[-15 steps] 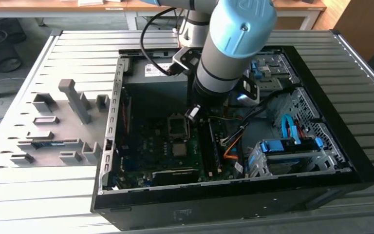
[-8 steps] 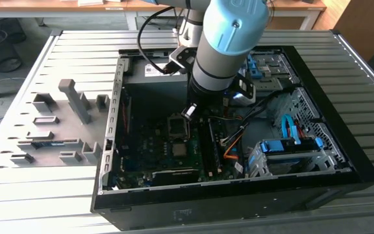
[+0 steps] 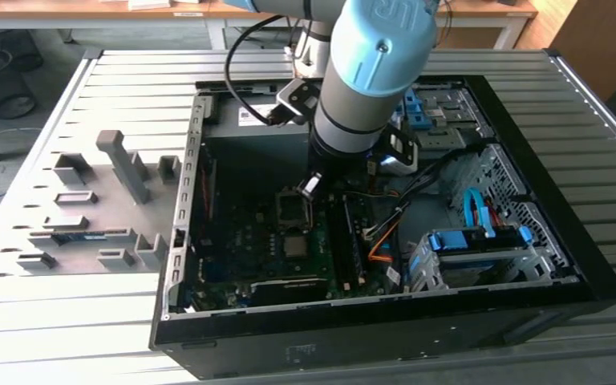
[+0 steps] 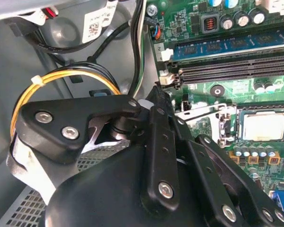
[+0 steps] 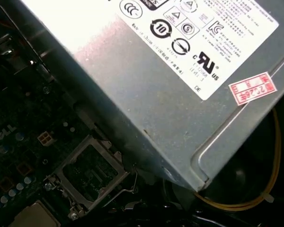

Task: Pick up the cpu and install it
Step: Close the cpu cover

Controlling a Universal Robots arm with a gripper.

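Ribbed metal tabletop (image 3: 62, 321) carries an open computer case (image 3: 394, 321), with a grey fixture block of slots (image 3: 83, 208) on the exterior view's left and office desks behind; inside the case lies the green motherboard (image 3: 254, 249).

And the cpu (image 4: 264, 125) is sitting on that board, a small flat square with a dull silver lid, seen in the second wrist view just beside the memory slots (image 4: 236, 71); in the exterior view it shows as a pale square (image 3: 296, 245) below the open socket frame (image 3: 292, 204); in the first wrist view a corner of it (image 5: 33, 218) peeks out next to the raised frame (image 5: 87, 172).

Judging by its look, it is light, rigid and smooth-topped, so likely slippery under hard pads; the underside contacts are probably delicate, so the safe hold would be by two opposite edges of the lid, kept level, never tilted or dragged.

Now the arm: the blue-capped arm (image 3: 378, 72) leans steeply down into the case; its wrist hangs over the socket area, close by the grey power supply box (image 5: 146, 71) with its yellow cable (image 4: 61, 78); the gripper (image 3: 310, 187) hovers above the board, apart from the chip; the black linkage (image 4: 151, 156) crowds the second wrist view, and the fingers are pressed together with nothing between them.
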